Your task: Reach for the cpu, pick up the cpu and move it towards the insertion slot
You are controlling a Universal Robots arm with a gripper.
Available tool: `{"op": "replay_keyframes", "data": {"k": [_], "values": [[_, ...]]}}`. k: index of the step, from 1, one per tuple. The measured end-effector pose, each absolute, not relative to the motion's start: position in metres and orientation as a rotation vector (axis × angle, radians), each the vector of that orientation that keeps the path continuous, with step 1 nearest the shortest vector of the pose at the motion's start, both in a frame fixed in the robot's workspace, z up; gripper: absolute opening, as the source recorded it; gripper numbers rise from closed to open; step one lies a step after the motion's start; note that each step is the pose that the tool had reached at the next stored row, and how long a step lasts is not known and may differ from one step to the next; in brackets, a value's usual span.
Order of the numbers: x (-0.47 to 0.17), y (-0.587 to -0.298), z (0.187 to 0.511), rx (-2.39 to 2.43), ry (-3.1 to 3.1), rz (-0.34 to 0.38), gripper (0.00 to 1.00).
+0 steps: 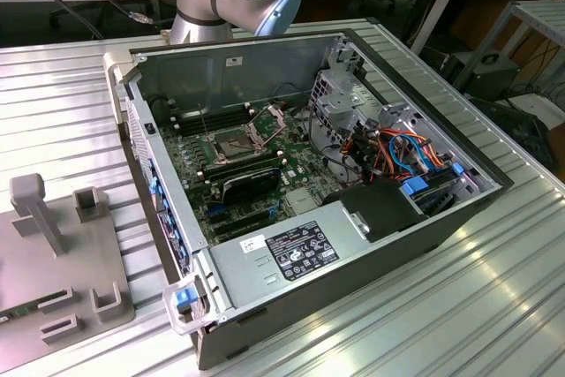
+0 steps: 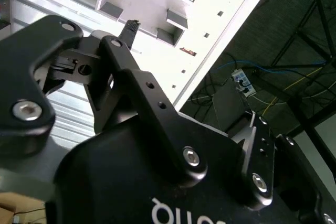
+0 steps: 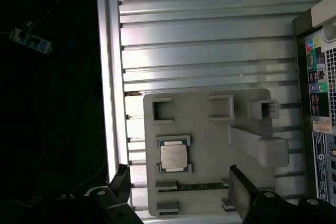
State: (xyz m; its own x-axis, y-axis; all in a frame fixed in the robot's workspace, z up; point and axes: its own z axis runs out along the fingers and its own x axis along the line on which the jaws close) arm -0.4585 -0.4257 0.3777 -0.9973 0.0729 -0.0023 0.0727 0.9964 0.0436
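**Inspector:** Fingers, count and state?
**Assistant:** Two fingers [image 3: 119, 184] in the first wrist view, spread wide, holding nothing, touching nothing.
**Inspector:** The cpu?
**Assistant:** One cpu [image 3: 174, 157], seated flat in a grey holder plate [image 3: 210, 129] on the ribbed counter [image 3: 210, 51], beneath the spread fingers, near the computer case [image 3: 321, 93].
**Inspector:** Insertion slot?
**Assistant:** One insertion slot [image 1: 231, 140], in the exterior view, on the board inside the open case.

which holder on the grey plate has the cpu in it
The one with brackets around the cpu; the three square holders in a row beside it are empty.
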Motion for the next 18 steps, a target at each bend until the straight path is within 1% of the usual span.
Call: {"op": "replay_keyframes", "data": {"k": [3,6,18], "values": [[-0.460,-0.426,0.375,0.082,3.137,0.068,0.84],[-0.463,-0.426,0.363,0.008,3.140,0.069,0.84],[-0.468,-0.427,0.336,0.007,3.141,0.067,0.84]]}}
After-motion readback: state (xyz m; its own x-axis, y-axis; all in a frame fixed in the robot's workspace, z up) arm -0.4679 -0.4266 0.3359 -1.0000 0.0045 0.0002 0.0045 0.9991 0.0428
